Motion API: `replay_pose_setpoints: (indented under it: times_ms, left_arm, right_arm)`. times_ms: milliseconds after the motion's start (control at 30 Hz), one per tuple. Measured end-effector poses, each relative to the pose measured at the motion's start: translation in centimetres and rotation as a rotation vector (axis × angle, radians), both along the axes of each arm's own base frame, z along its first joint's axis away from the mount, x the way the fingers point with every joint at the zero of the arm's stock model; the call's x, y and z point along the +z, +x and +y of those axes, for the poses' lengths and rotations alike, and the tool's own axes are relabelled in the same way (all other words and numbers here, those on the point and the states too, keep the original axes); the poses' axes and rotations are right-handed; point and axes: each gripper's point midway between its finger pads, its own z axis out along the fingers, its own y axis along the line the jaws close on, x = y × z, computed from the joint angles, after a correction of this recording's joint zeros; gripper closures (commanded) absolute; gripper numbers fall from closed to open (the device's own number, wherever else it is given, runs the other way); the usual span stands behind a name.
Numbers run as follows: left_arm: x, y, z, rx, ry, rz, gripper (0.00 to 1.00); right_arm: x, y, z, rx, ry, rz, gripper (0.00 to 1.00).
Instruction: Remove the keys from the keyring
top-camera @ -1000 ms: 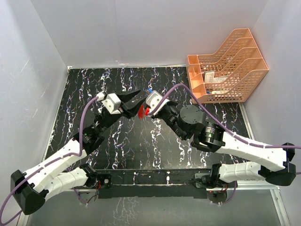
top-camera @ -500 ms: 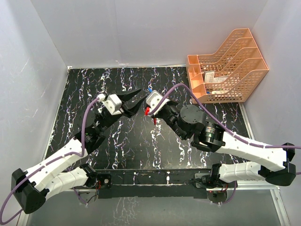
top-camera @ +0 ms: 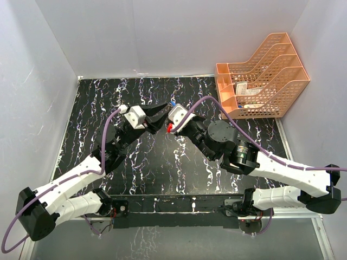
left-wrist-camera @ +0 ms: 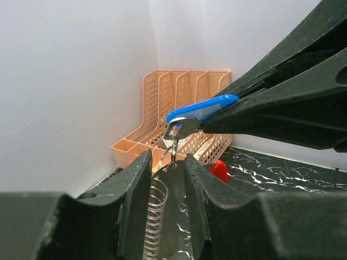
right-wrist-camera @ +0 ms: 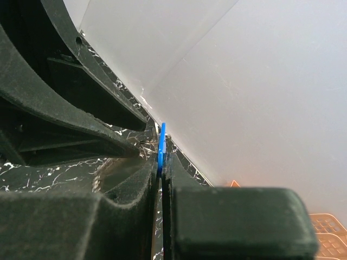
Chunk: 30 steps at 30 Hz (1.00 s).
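Observation:
My right gripper (top-camera: 173, 112) is shut on the blue head of the key (right-wrist-camera: 162, 141) and holds it above the table; the key also shows in the left wrist view (left-wrist-camera: 200, 110) and from above (top-camera: 173, 103). A thin metal ring (left-wrist-camera: 171, 147) hangs from the key. It passes through the grey part of the keyring (left-wrist-camera: 169, 206), which fills the narrow gap between my left gripper's (left-wrist-camera: 165, 160) fingers beside a wire coil (left-wrist-camera: 153, 216). The keyring's red part (left-wrist-camera: 219, 170) sticks out to the right, and from above it is hidden. The left gripper (top-camera: 161, 115) meets the right one tip to tip.
An orange mesh file rack (top-camera: 263, 76) stands at the table's back right corner; it also shows in the left wrist view (left-wrist-camera: 173, 103). White walls close in the black marbled table (top-camera: 108, 97) on three sides.
My left gripper has moved right, up against the right gripper. The red part no longer shows from above. The right arm has hardly moved.

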Motion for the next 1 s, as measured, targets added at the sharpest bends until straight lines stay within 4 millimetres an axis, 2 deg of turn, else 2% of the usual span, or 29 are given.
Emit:
replay_pose_setpoints:
  times_ms: [333,533,800,933,1000]
  left_arm:
    - [0.61,-0.02,-0.10,-0.007,-0.029,-0.010,0.78]
    - [0.14,0.19,-0.53,-0.018,-0.026,0.004,0.79]
    - [-0.20,0.24,-0.80,-0.028,-0.022,0.016,0.94]
    - [-0.18,0.25,-0.79,-0.027,-0.022,0.013,0.96]
    - [-0.18,0.25,-0.80,-0.027,-0.022,0.013,0.94]
  right_arm:
    - [0.00,0.00,-0.01,0.000,0.000,0.000,1.00]
    - [0.01,-0.01,-0.01,0.000,0.000,0.000,1.00]
    - [0.02,-0.01,0.00,0.001,0.001,0.000,1.00]
    - [0.00,-0.01,0.00,0.000,0.001,0.000,1.00]
    - [0.02,-0.01,-0.01,0.000,0.001,0.000,1.00]
